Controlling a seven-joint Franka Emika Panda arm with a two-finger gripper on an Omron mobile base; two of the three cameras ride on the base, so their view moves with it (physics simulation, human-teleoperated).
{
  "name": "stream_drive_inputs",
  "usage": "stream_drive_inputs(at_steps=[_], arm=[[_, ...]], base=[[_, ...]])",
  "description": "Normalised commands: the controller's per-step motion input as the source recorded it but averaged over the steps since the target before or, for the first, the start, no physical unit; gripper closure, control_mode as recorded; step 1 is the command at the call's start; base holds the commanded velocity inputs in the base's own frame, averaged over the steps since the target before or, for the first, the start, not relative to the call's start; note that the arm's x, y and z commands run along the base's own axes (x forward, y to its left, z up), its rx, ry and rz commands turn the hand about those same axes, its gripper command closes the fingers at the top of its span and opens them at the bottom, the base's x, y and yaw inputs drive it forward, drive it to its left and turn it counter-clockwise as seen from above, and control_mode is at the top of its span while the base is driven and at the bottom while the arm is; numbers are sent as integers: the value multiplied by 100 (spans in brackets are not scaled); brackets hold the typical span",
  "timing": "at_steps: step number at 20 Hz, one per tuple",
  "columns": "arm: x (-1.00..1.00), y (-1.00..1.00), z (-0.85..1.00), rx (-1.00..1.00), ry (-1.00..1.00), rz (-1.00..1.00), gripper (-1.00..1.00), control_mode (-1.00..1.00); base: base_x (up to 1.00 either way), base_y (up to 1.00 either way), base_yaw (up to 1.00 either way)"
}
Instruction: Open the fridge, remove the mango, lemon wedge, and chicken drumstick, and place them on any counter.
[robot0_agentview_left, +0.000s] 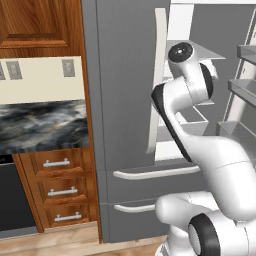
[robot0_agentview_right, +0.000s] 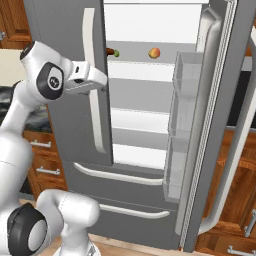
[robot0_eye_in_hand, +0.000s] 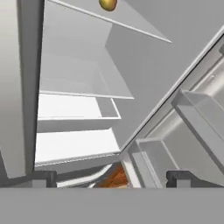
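fridge (robot0_agentview_right: 65, 20): right door swung wide, left door shut.
gripper (robot0_eye_in_hand: 111, 177): jaws spread wide, empty, aimed into the open compartment from in front of the left door's handle.
mango (robot0_agentview_right: 154, 52): on the top shelf, above and deeper than the gripper, toward the open door.
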Motion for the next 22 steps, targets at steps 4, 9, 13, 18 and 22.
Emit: stream_drive_inputs(at_steps=[4,9,13,18,22], arm=[[13,16,-5,30,2,7,-100,-100],[21,25,-1,30,-3,3,-100,-100],[21,31,-2,23,-3,2,-100,-100],[5,31,0,11,-2,6,-100,-100],[-1,3,0,1,0,3,-100,-100]], base=[[0,0,0],[0,0,0],[0,0,0],[0,0,0],[0,0,0]])
